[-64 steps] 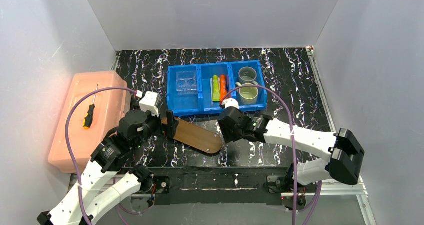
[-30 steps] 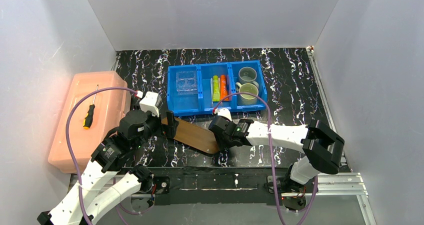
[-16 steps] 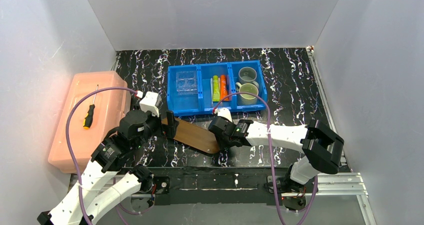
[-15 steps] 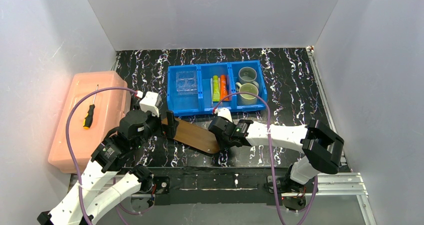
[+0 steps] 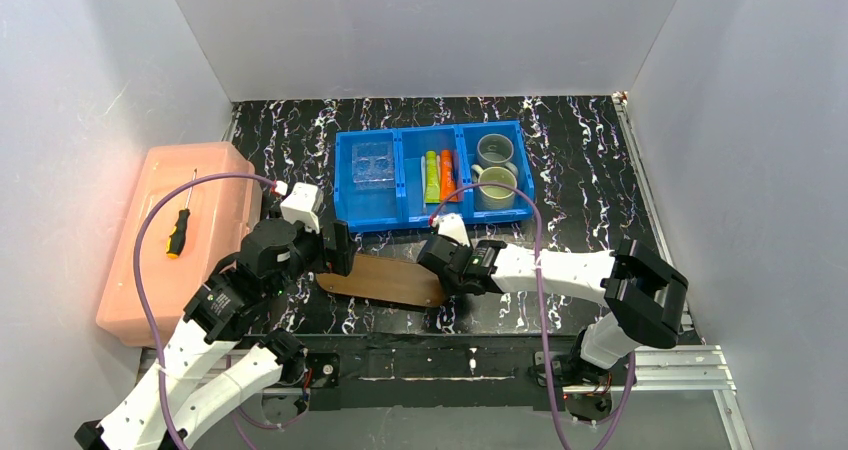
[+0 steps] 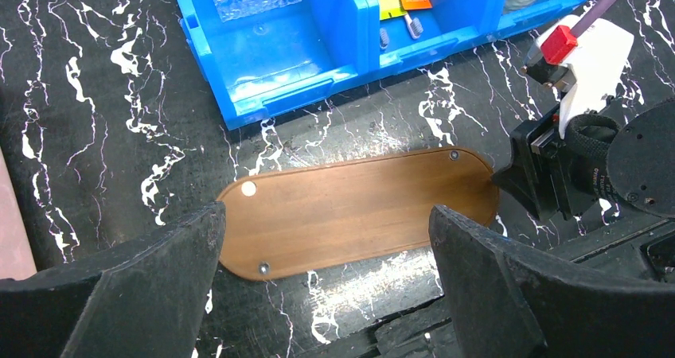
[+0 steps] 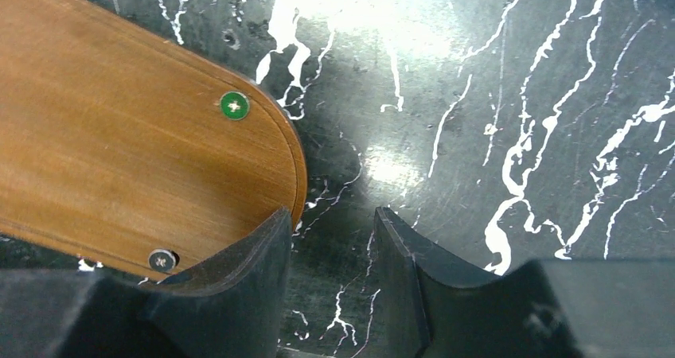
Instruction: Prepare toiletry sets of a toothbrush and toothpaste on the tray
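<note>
On the black marbled counter (image 5: 580, 160), the left pincer (image 6: 326, 215) hangs over the tray (image 5: 385, 278) near its left end, spread as wide as it goes and pinching nothing. The right pincer (image 7: 333, 215) is about half spread and empty. Bare counter shows in its gap, and one finger (image 7: 239, 270) overlaps the tray's rounded right end, though contact cannot be told. Two seconds ago the tray lay slanted, with its left end nearer the bin. Now it lies almost level in front of the bin, between the two pincers. At the left, a pink box (image 5: 210, 200) carries a screwdriver (image 5: 180, 230). The blue bin (image 5: 400, 180) holds a clear holder (image 5: 372, 162) in its left compartment. The middle one holds the green tube (image 5: 431, 175), the orange tube (image 5: 446, 173) and the toothbrushes (image 6: 383, 36). The right one holds a grey mug (image 5: 495, 150) and a green mug (image 5: 497, 187).
</note>
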Robot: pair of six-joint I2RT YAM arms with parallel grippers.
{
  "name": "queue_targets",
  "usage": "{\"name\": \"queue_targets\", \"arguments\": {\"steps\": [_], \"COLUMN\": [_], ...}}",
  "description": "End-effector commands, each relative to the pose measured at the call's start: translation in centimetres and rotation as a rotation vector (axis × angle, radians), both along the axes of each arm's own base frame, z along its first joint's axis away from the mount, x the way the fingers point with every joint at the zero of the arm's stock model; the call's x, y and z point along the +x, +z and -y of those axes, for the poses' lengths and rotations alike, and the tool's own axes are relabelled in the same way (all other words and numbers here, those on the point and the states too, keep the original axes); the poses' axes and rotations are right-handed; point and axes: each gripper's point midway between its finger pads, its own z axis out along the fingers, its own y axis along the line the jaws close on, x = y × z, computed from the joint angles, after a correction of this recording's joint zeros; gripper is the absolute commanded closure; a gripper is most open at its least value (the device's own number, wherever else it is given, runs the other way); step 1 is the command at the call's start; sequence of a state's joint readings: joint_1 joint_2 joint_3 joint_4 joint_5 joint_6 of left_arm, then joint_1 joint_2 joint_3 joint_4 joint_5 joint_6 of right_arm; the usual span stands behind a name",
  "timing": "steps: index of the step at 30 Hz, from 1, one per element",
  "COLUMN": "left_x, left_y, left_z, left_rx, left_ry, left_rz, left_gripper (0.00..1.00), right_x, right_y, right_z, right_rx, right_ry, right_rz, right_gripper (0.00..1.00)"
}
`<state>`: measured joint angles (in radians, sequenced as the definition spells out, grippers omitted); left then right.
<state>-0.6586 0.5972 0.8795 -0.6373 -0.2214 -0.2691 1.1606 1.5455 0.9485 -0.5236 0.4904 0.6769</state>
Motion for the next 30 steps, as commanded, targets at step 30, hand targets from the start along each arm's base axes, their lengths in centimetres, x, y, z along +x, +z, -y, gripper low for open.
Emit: {"name": "queue_targets", "arguments": {"steps": [30], "left_x": [0.2], "left_y": [-0.3], "left_z": [-0.2], "left_rx": [0.025], "left_ry": [0.008], "left_rz": [-0.01], "left_gripper": [0.01], "right_x": [1.0], "right_y": [0.4], "right_z": [10.6], "right_rx": [-0.226], "right_ry": [-0.149], "right_rz": [0.076], "right_gripper": [0.53]}}
